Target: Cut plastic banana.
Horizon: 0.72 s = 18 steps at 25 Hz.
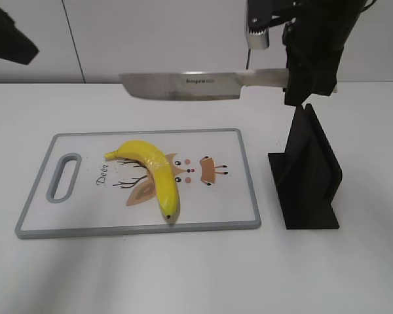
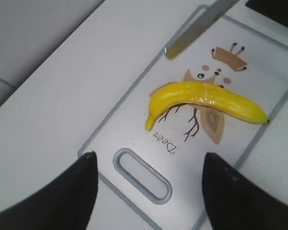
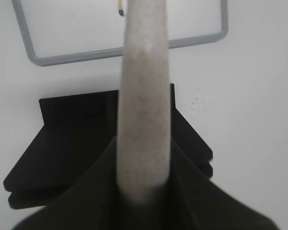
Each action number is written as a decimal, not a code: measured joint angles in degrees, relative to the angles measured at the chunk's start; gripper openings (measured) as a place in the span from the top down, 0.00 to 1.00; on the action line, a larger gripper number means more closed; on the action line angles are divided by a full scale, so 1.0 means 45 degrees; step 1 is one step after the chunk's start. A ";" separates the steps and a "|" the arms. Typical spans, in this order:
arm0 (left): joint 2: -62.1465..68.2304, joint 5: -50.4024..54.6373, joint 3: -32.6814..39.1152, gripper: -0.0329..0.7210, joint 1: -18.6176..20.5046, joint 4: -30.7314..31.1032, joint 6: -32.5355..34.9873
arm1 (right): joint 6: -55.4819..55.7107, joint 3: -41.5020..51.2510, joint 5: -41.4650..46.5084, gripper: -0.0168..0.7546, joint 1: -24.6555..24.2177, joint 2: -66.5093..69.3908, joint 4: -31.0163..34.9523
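The plastic banana lies whole on the white cutting board, over its deer print; it also shows in the left wrist view. My right gripper is shut on the handle of a steel knife, held level in the air above the board's far edge, blade pointing left. In the right wrist view the knife fills the middle. My left gripper is open and empty above the board's handle slot. The knife tip shows there too.
A black knife stand stands right of the board, under my right gripper, and shows in the right wrist view. The board rests on a white table. The left arm hangs at the upper left.
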 joint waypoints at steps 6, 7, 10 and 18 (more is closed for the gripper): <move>0.2931 0.1090 -0.2671 0.13 -0.1746 0.0625 0.1618 | -0.2109 -0.0047 -0.0010 0.76 0.0000 0.1300 0.1036; 0.3348 0.1135 -0.2881 0.13 -0.1912 0.0699 0.1811 | -0.2326 -0.0058 -0.0056 0.76 0.0000 0.1425 0.1210; 0.4405 0.1273 -0.3056 0.14 -0.2274 0.0743 0.2464 | -0.3050 -0.0184 -0.0189 0.76 0.0000 0.1793 0.1960; 0.6417 0.1349 -0.3096 0.19 -0.2306 0.0825 0.3595 | -0.3580 -0.0997 -0.0331 0.76 0.0000 0.2550 0.2996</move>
